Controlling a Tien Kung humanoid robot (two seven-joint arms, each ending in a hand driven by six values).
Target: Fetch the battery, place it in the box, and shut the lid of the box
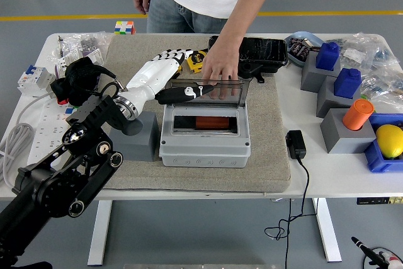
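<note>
**Battery in box, lid raised**

Orange battery (206, 121) lying inside the grey box (204, 146) on the mat (267, 149) at mid-worktop. Clear lid (217, 92) up, tilted back — steadied by a person's hand (220, 66) from the far edge. Left hand (162, 71) just left of the lid, fingers spread, gripping nothing, dark thumb reaching toward the lid's front edge.
</note>
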